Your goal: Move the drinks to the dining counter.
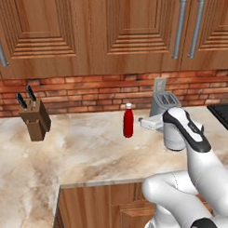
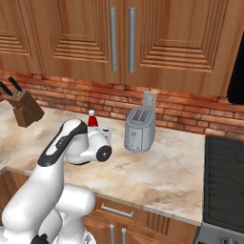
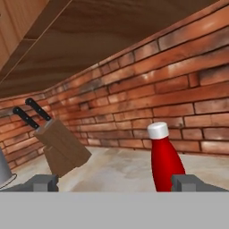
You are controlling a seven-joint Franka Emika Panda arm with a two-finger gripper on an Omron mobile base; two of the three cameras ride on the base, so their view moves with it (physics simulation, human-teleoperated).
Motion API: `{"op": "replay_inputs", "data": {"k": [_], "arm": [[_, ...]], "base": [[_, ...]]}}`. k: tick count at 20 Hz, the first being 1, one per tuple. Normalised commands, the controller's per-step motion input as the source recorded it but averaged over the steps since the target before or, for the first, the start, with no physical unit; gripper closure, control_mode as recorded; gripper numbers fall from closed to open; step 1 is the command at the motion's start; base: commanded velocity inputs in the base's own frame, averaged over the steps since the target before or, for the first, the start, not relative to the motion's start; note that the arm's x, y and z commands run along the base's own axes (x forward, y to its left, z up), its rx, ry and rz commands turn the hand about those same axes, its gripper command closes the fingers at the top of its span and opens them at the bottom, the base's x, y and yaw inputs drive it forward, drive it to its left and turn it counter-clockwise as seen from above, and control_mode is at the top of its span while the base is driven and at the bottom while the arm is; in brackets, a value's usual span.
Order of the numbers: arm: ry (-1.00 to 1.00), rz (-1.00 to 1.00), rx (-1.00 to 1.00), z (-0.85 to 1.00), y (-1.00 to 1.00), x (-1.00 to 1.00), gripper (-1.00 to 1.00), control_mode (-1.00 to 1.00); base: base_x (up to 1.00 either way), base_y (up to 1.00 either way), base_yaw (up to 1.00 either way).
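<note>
1. Gripper (image 3: 115, 182): the hand view shows the two finger tips spread wide apart with nothing between them. In the left base view the hand (image 1: 151, 123) points across the worktop, level with the bottle, not touching it.
2. Red bottle (image 3: 165, 159), white cap: upright on the marbled worktop (image 1: 80, 149), just ahead of the right-hand finger tip in the hand view. In the right base view its cap and shoulder (image 2: 92, 119) show above the arm.
3. Toaster (image 2: 139, 128): silver, behind the hand, near the brick wall; the right base view shows it whole, slots empty.
4. Knife block (image 1: 35, 119): wooden, tilted, holding black-handled knives, well apart from the bottle.
5. Stovetop (image 2: 224, 177): dark, at the worktop's far right.
</note>
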Motion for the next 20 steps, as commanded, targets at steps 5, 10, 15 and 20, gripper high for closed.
{"op": "replay_inputs", "data": {"k": [5,10,15,20], "arm": [[0.00,0.00,0.00,-0.31,0.00,0.00,-1.00,-1.00],[0.00,0.00,0.00,-0.26,0.00,0.00,-1.00,-1.00],[0.00,0.00,0.00,-0.22,0.00,0.01,-1.00,-1.00],[-0.02,-0.01,0.00,-0.16,0.00,0.02,-1.00,-1.00]], "base": [[0.00,0.00,0.00],[0.00,0.00,0.00],[0.00,0.00,0.00],[0.00,0.00,0.00]]}}
